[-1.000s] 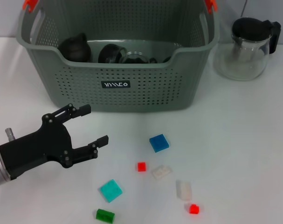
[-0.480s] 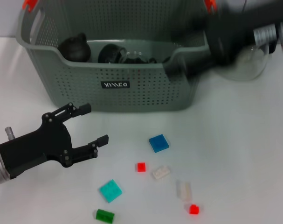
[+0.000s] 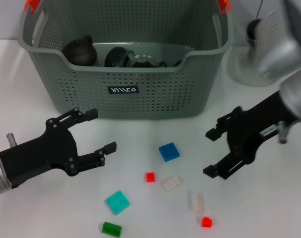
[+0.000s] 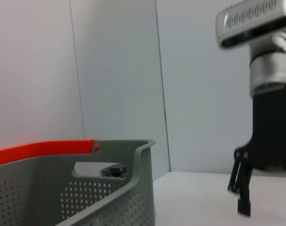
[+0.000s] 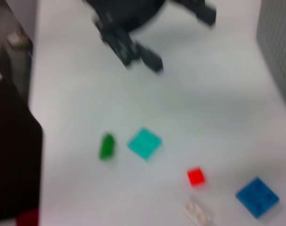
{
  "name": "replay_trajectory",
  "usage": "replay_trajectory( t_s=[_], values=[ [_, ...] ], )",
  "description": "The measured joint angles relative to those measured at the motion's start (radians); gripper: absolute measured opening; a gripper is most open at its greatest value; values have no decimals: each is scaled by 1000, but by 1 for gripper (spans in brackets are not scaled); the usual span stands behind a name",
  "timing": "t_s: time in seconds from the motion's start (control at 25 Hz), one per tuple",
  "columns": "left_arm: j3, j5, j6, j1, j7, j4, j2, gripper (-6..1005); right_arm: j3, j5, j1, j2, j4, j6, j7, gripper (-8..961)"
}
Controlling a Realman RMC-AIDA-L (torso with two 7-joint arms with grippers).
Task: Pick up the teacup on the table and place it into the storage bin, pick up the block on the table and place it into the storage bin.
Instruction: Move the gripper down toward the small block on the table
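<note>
Swung down from the storage bin point(image 3: 125, 59), right gripper point(image 3: 213, 152) hangs spread, empty, over blocks.

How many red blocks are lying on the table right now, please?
2: one red block beside the white block; the other red block nearest the robot, below the translucent block.

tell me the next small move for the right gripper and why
Probably drop the right gripper toward the white block lying nearest it. Its jaws are open and empty above the table, and the blocks are all still outside the storage bin.
</note>
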Motion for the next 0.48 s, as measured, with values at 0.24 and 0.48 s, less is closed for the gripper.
replay_trajectory(
  t_s=[0.24,0.48],
  values=[
    [0,0,0,0,0,-5,-2,827,-210,-25,28,-3,91,215,24,937],
    [0,0,-1,2,1,-10,-2,827,-377,-43,53,-2,156,408,24,935]
  ],
)
